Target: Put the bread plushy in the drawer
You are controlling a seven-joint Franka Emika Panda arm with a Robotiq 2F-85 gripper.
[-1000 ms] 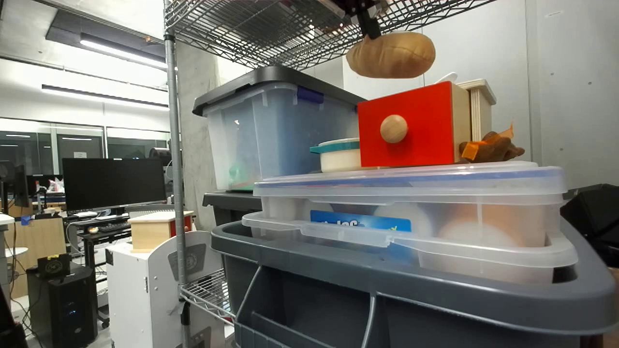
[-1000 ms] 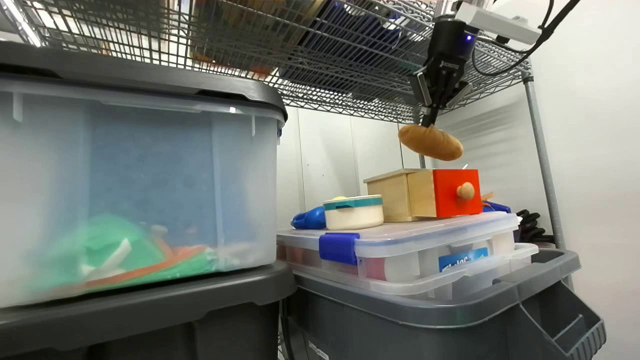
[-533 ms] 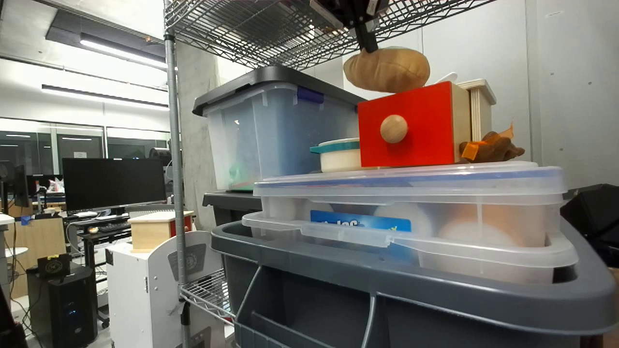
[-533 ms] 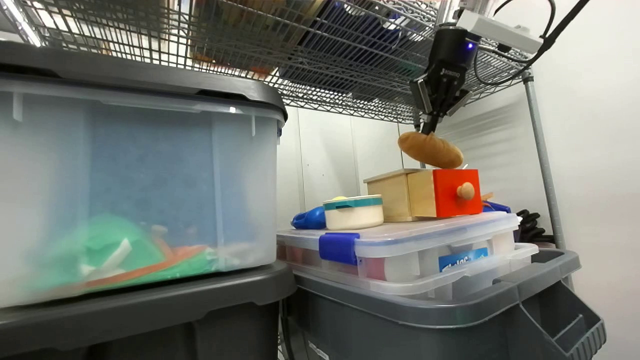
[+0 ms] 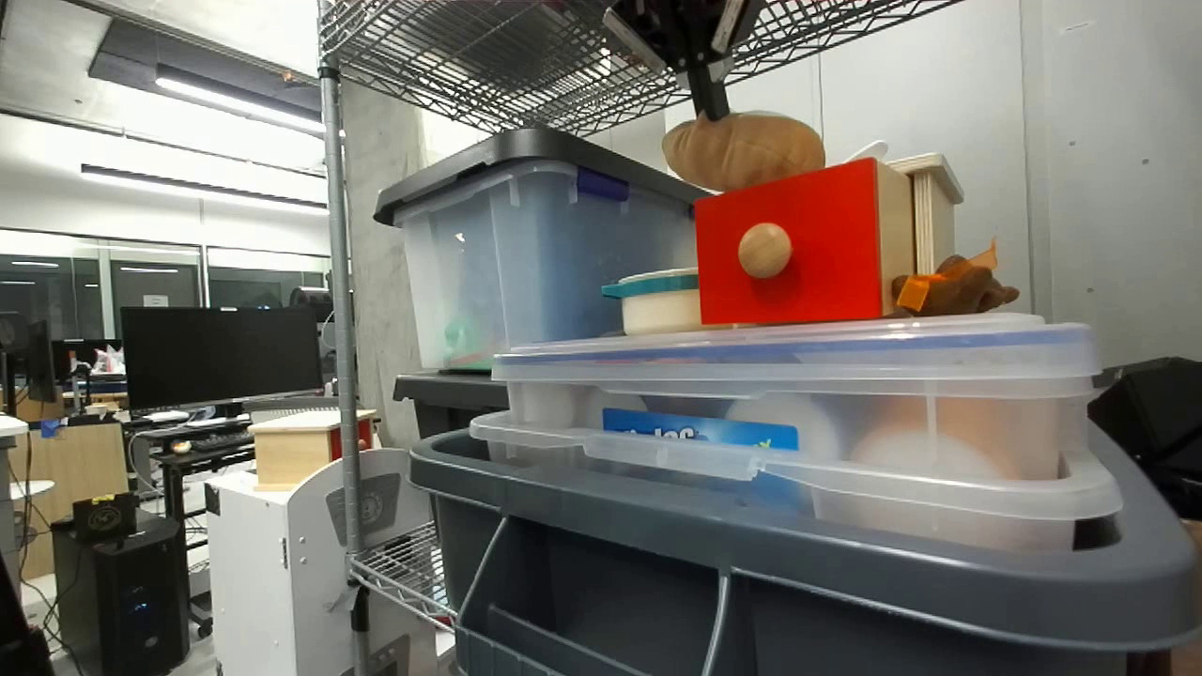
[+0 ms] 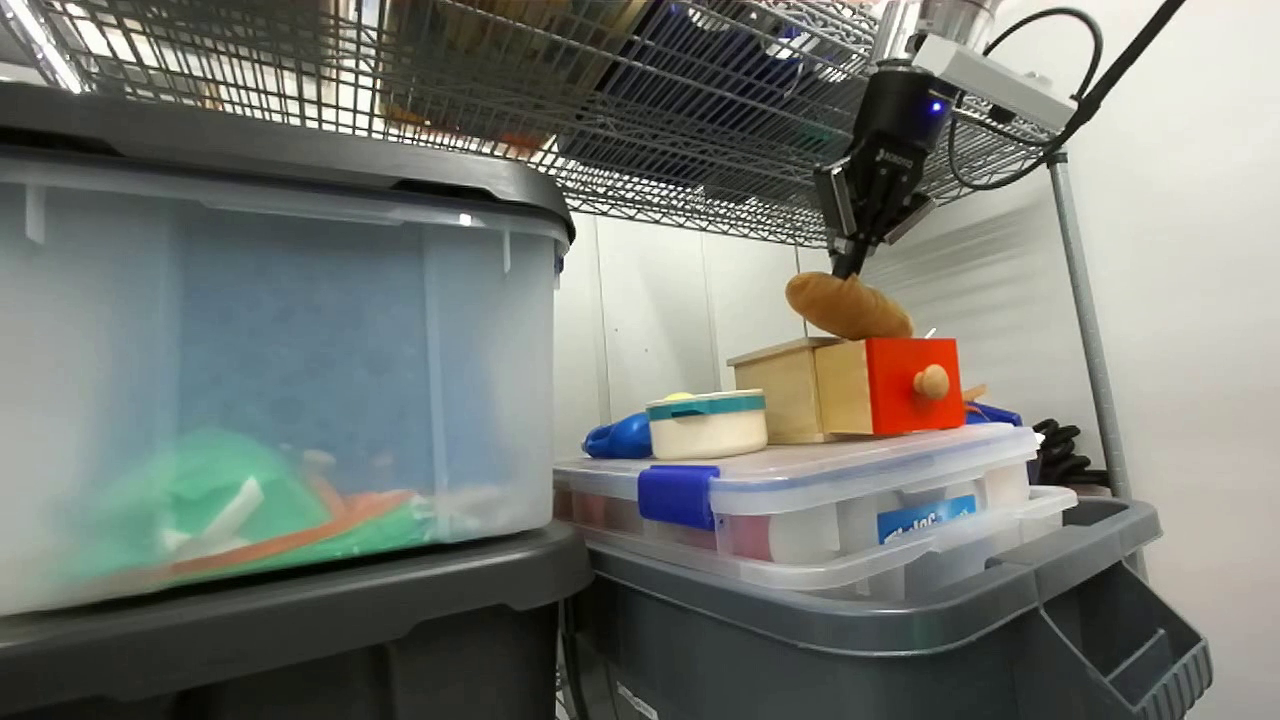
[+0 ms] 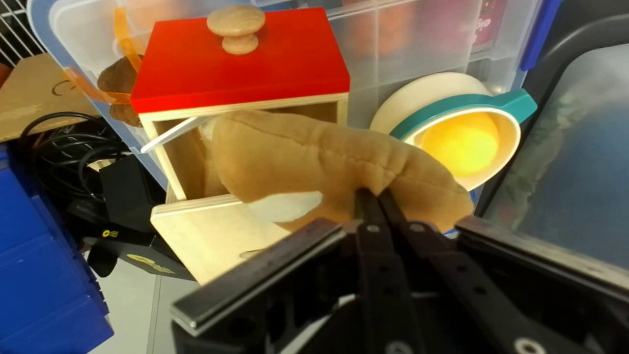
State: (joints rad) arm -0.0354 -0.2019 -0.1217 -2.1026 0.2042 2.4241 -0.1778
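Bread plushy (image 7: pixel 319 157) in tool (image 7: pixel 376 193), partly over drawer (image 7: pixel 255 71)

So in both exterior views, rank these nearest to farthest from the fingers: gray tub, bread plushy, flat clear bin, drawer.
1. Bread plushy, pinched in the fingers.
2. Drawer, below the plushy.
3. Flat clear bin, under the drawer.
4. Gray tub, under that bin.

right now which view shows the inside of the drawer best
The wrist view: it looks down into the open drawer, though the bread covers part of the inside. Both exterior views show the red front, the knob and a side wall, but nothing of the inside.
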